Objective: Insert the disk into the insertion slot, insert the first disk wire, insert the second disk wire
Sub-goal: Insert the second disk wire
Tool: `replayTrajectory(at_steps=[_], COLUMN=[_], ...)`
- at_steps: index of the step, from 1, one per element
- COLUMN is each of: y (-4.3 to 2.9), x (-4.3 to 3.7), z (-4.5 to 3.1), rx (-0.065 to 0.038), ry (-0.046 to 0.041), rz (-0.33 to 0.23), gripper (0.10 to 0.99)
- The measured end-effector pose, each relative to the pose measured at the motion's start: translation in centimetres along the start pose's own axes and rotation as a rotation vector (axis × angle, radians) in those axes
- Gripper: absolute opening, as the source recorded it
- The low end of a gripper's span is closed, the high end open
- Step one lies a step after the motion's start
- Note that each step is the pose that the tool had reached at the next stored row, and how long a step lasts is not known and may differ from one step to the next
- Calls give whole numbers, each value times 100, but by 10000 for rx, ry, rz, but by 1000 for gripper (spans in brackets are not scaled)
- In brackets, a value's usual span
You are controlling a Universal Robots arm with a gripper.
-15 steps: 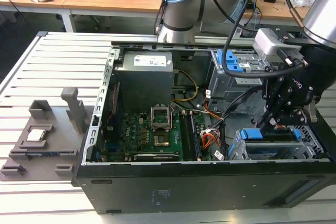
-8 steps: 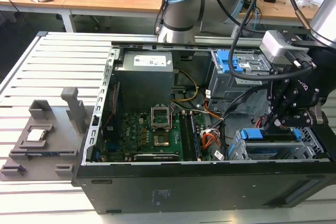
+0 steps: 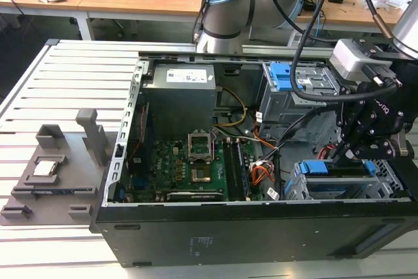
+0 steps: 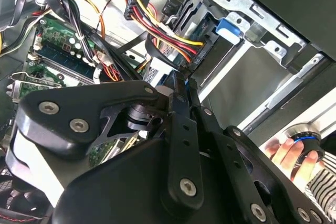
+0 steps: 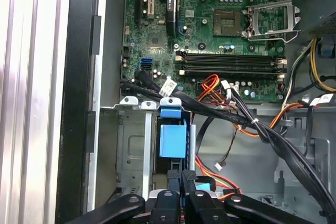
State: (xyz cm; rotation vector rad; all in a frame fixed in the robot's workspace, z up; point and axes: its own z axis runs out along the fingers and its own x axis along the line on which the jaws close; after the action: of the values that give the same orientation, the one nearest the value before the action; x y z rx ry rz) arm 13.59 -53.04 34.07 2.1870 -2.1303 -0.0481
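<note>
Now I see black gripper [image 3: 356,155] low over boxy silver perforated drive cage [image 3: 307,187]; blue-framed grey disk [image 3: 339,184] already seated inside. Fingers pinched together at wire connector end, apparently pressing plug home; grasp itself unclear.

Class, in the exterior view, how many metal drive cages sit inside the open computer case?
2. One cage with blue latches stands at the case's far side; the insertion slot, holding the disk, lies nearer the camera, below the gripper. Others may be hidden.

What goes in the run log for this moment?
disk: seated in insertion slot | gripper: fingers shut, at disk's end by wires | hand: beside case
</note>
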Motion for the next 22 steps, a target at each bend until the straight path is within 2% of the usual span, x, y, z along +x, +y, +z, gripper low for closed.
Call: replayTrajectory(at_steps=[9,12,20,21,22], y=[-7,-3,-3,-3,-4], x=[13,15,20,22,24], z=[4,-57,-44,-41,-39], rx=[-2,0,7,9,11], ry=[-32,-30,-352,-451,-503], rz=[-4,-5,-31,-39,-44], gripper=[141,141,141,141,141])
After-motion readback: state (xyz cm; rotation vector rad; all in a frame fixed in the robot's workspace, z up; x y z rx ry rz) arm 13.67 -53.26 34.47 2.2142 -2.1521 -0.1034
